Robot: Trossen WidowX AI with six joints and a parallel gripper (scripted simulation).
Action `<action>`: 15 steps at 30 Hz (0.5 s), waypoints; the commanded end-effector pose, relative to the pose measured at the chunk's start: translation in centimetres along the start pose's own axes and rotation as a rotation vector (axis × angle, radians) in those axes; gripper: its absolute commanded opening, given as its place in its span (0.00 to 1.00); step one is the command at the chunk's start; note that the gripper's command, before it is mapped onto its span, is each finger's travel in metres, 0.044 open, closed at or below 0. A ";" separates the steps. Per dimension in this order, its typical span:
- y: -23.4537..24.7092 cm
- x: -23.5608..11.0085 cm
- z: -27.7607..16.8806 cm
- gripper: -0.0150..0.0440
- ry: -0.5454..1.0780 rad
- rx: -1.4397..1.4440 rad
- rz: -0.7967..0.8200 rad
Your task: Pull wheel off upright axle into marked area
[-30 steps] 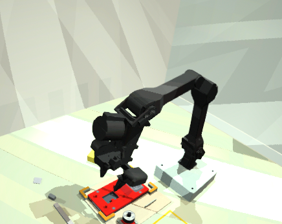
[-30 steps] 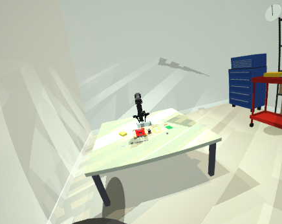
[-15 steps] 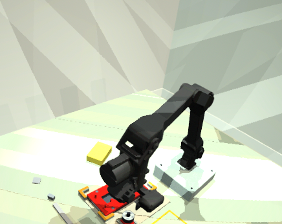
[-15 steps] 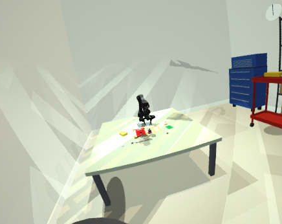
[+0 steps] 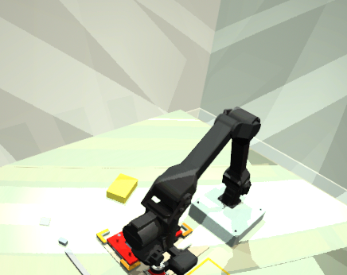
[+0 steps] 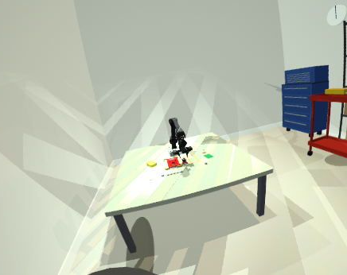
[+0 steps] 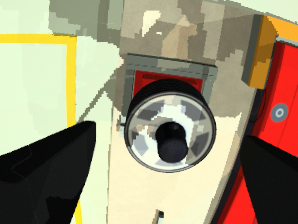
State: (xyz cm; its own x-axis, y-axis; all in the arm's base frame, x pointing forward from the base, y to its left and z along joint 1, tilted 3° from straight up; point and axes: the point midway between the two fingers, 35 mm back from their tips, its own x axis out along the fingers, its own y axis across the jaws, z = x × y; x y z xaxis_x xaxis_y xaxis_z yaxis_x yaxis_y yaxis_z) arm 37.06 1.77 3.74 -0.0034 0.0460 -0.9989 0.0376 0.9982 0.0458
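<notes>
In the wrist view a silver wheel with a dark rim sits on a dark upright axle, over a small red and grey base. My gripper is open. It hangs right above the wheel, one black finger on each side, neither touching it. In the top view the gripper hides most of the wheel at the bottom edge. The marked area is a yellow outline on the table beside the wheel.
A red board with orange corner pieces lies next to the wheel. A yellow block lies further back. The arm's pale base plate stands to the right. Small grey bits lie to the left.
</notes>
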 end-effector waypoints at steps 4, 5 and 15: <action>0.0 1.9 -0.2 0.76 -0.004 0.005 -0.002; 0.0 1.6 -0.3 0.72 0.006 0.000 0.000; 0.0 1.6 -0.3 0.51 0.006 0.000 0.000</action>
State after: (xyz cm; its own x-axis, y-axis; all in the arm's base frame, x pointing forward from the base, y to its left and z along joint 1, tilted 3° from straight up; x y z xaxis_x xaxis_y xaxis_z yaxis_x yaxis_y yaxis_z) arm 36.79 1.84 2.14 -0.0074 0.0458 -0.9989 0.0378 0.9982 0.0455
